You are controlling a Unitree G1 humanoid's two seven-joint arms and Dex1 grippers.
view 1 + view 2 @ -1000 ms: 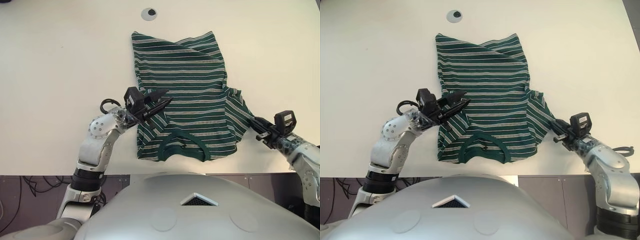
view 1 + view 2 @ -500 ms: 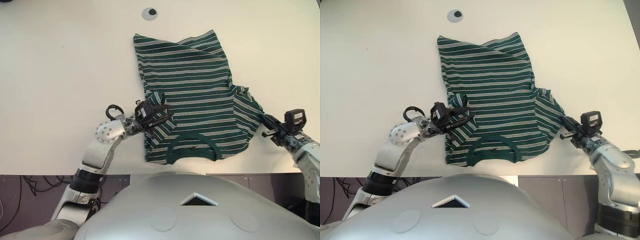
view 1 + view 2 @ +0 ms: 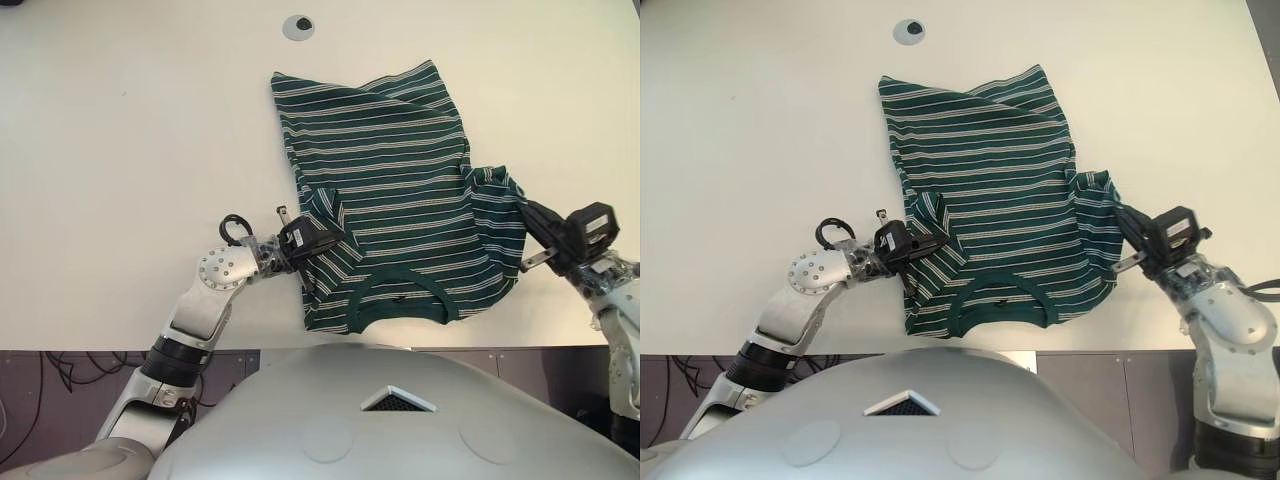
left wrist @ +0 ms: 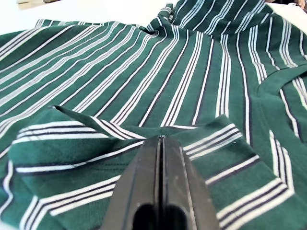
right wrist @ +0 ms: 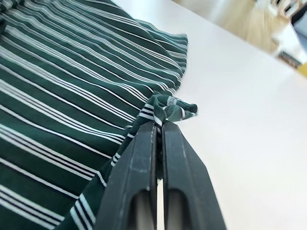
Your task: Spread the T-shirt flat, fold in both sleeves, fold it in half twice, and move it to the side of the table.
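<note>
While in claws (image 3: 328, 236) (image 3: 524, 209), T-shirt (image 3: 395, 170) near edge (image 3: 90, 343)

A broad, smooth cream-white desk (image 3: 120, 150) has a round grey cable grommet (image 3: 298, 27) near its far edge. Below the desk's near edge, loose black cables (image 3: 70, 366) lie on a dark panelled floor (image 3: 480, 360).

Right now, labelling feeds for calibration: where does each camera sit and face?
Left eye view: head, facing forward-down over the T-shirt on the table; both arms show.
Right eye view: its stereo twin, same scene.
Left wrist view: left wrist, along the left end effector onto striped cloth.
Right wrist view: right wrist, along the right end effector pinching bunched cloth.
Shared: all show the T-shirt.
</note>
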